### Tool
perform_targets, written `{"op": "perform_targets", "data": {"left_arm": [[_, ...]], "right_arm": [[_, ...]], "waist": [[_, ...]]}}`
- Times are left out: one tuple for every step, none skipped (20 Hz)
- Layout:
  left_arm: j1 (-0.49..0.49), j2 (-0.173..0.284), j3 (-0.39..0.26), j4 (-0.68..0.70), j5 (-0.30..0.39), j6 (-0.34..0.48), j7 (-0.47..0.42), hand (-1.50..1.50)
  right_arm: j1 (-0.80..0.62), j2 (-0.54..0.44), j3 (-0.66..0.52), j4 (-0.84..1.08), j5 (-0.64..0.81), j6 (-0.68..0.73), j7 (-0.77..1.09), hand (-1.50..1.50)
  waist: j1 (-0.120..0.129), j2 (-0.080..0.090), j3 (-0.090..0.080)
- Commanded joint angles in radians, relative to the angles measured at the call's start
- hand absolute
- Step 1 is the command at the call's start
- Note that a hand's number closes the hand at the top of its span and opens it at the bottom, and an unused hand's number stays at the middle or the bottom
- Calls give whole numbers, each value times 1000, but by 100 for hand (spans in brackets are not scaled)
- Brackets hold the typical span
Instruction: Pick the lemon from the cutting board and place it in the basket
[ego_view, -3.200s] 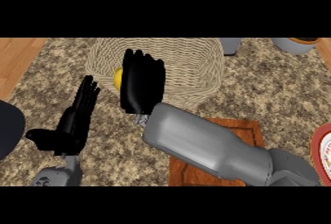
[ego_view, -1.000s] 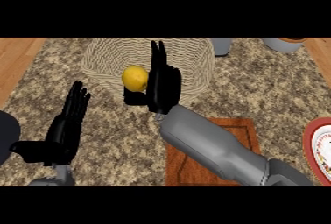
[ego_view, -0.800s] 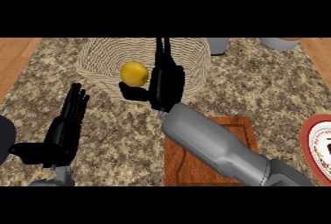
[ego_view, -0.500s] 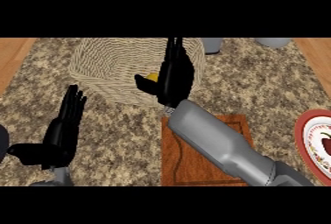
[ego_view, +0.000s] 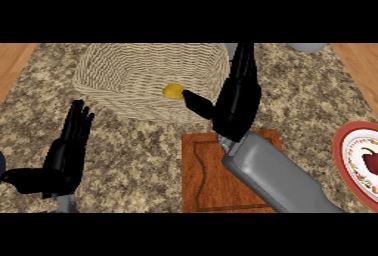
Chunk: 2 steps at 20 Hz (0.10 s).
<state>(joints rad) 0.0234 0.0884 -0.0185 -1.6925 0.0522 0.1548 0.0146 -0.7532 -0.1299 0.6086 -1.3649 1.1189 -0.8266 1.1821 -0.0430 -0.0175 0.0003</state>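
In the basket (ego_view: 118, 75): lemon (ego_view: 173, 91) beside thumb | right hand (ego_view: 236, 100) fingers straight, apart | left hand (ego_view: 66, 155) resting open at lower left | risk: withdrawing thumb nudges lemon over rim

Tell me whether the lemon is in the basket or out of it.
In. The lemon shows inside the basket rim, near its front wall, beside the open right hand's thumb.

Lying at the right edge: round red-rimmed plate (ego_view: 345, 150) carrying a dark red pepper (ego_view: 370, 161). Sitting at the top, cut off: grey round vessel (ego_view: 306, 47).
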Motion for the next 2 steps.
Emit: {"op": "perform_targets", "data": {"left_arm": [[27, 2, -24, -76, -9, -2, 36, 0], [1, 22, 18, 20, 7, -26, -18, 0]], "right_arm": [[189, -49, 14, -287, 58, 70, 65, -150], [221, -65, 27, -370, 33, 107, 57, -150]], "waist": [[15, 5, 0], [6, 6, 0]]}}
